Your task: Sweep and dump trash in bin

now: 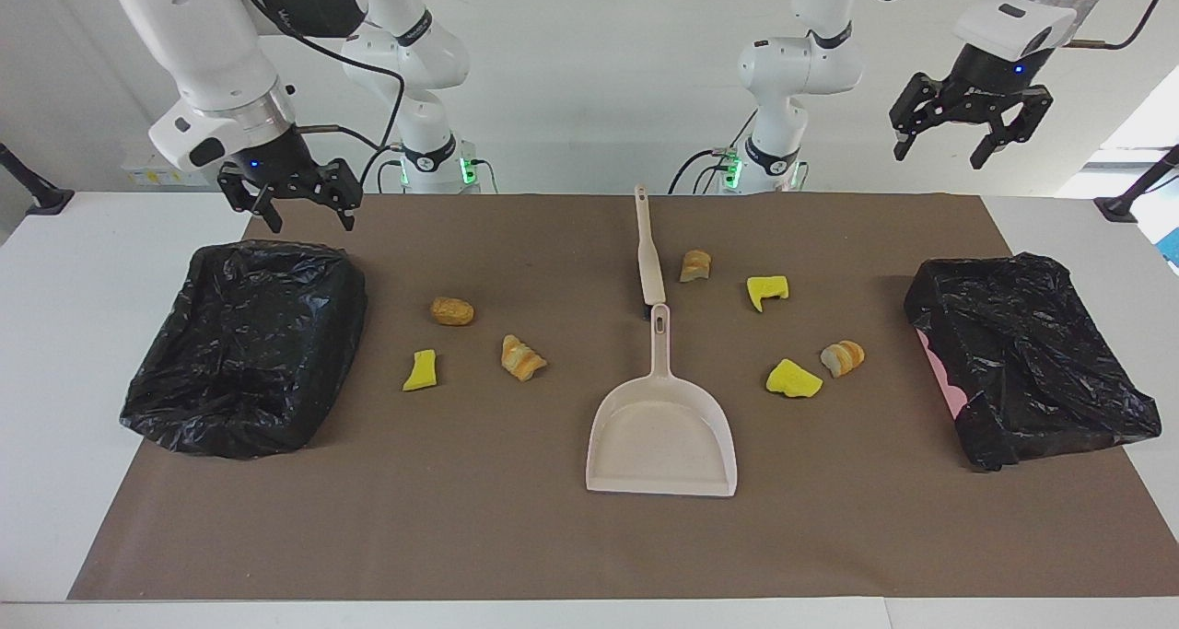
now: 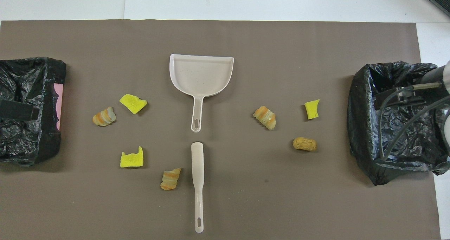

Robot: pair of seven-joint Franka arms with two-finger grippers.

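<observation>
Trash (image 1: 520, 356) in seven lumps we see strewn on the tabletop (image 1: 516, 537) around dustpan (image 1: 661, 436) and brush (image 1: 647, 247), between two bins (image 1: 249, 343), left claw (image 1: 967, 132) and right claw (image 1: 299, 201) raised, both spread, holding nothing, overhead we see four lumps toward the left arm's end, three toward the right's

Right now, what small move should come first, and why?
Probably lower the open left gripper toward the brush: both grippers hang empty, right gripper above a bin, and all seven trash pieces lie loose around the dustpan.
</observation>
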